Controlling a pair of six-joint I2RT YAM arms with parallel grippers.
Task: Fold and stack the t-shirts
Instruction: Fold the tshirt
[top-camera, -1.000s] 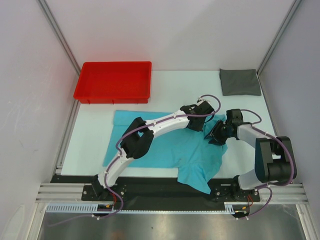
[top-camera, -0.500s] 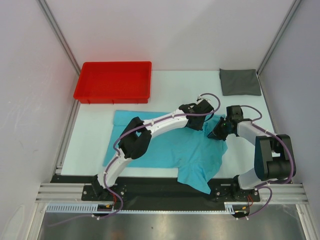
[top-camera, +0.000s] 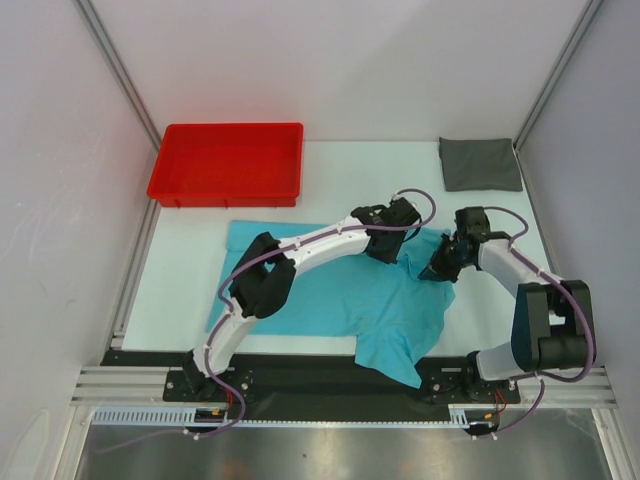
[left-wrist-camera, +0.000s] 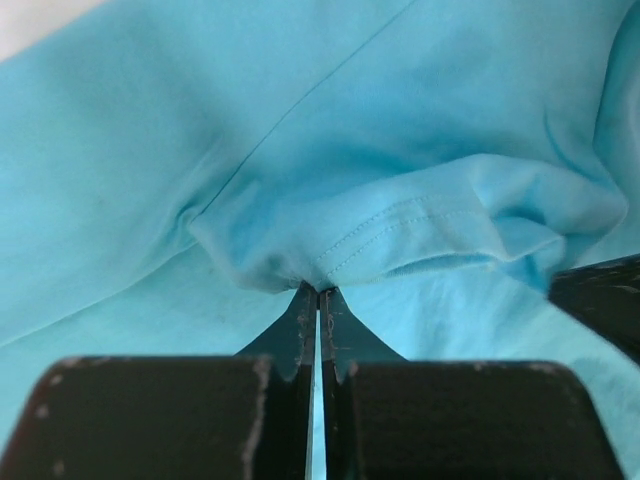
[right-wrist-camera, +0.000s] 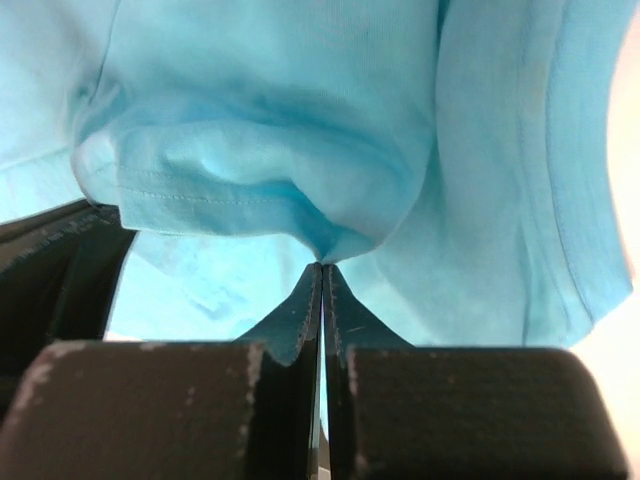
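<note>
- At the far left of the counter (top-camera: 340, 185), a red tray (top-camera: 225, 163) sits toward the back, just beyond the cloth and not touching it
- Nearer the arms, the turquoise t-shirt (top-camera: 330, 295) lies spread over the middle of the counter; its left part is flat and its near right corner droops over the front edge onto the black rail (top-camera: 300, 368)
- Reaching across that shirt, the left end effector (left-wrist-camera: 318, 293) is clenched, its tips pinched together on a fold of turquoise cloth, with a stitched hem bunched just above them
- Just to the right, the right end effector (right-wrist-camera: 322, 268) is likewise clamped on a gathered pinch of the same shirt near its right edge; the two grasps are near each other, and a dark shape shows at the edge of each wrist view
- At the far right corner, the dark grey t-shirt (top-camera: 480, 164) lies as a folded rectangle, well apart from the turquoise one
</note>
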